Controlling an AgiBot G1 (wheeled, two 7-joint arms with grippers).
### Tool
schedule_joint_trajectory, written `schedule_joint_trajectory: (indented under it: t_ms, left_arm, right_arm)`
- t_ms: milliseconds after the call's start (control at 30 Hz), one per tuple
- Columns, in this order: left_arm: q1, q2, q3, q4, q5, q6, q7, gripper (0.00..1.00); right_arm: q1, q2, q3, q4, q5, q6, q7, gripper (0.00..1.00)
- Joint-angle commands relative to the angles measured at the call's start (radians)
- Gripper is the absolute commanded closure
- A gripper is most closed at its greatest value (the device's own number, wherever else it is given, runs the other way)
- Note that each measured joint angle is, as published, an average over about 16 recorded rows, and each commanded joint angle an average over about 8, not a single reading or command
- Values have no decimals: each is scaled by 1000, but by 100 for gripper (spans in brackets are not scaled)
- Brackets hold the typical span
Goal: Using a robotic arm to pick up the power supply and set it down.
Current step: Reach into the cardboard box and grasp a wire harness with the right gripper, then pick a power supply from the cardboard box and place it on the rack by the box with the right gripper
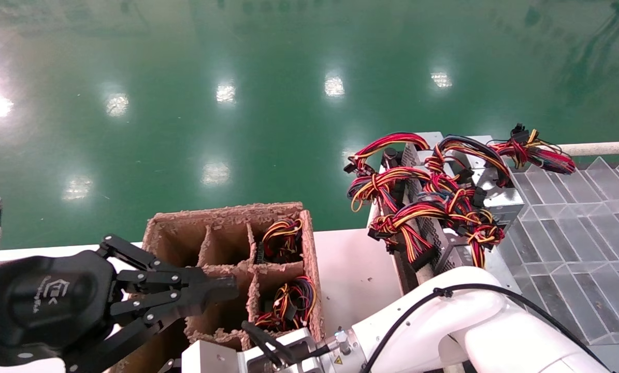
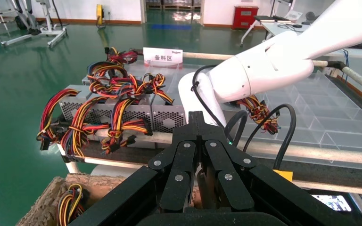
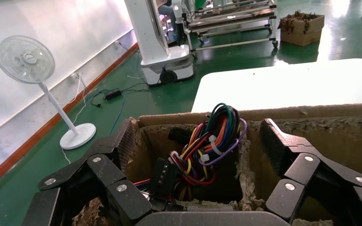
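Several silver-grey power supplies (image 1: 433, 207) with red, yellow and black wires lie heaped on the rack at the right, and show in the left wrist view as vented boxes (image 2: 122, 113). Two more sit in the right-hand cells of the cardboard divider box; only their wire bundles show (image 1: 283, 238) (image 1: 288, 303). My right gripper (image 3: 199, 141) is open, its fingers (image 3: 118, 146) straddling the near left cell above a wire bundle (image 3: 207, 141) and black connector (image 3: 162, 172). In the head view that arm's wrist (image 1: 288, 347) and white links show. My left gripper (image 1: 231, 286) (image 2: 195, 117) hangs shut and empty over the box's left side.
The brown cardboard divider box (image 1: 226, 223) stands on a white table (image 1: 350, 269). A clear plastic grid tray (image 1: 573, 223) lies at the right behind the heap, with a white label sign (image 2: 162, 55). Green floor lies beyond. A standing fan (image 3: 26, 59) is far off.
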Motion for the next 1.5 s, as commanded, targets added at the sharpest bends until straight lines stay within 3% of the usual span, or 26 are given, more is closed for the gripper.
schedule_joint_trajectory:
  t_ms: [33, 800, 1500]
  left_arm:
    - [0, 0, 0, 0, 0, 0, 0, 100]
    - [0, 0, 1, 0, 0, 0, 0, 100]
    - [0, 0, 1, 0, -1, 0, 0, 100]
  right_arm:
    - [6, 0, -24, -4, 15, 6, -7, 100]
    - [43, 2, -203, -39, 167, 68, -82, 100]
    - [39, 6, -261, -114, 316, 25, -128, 100]
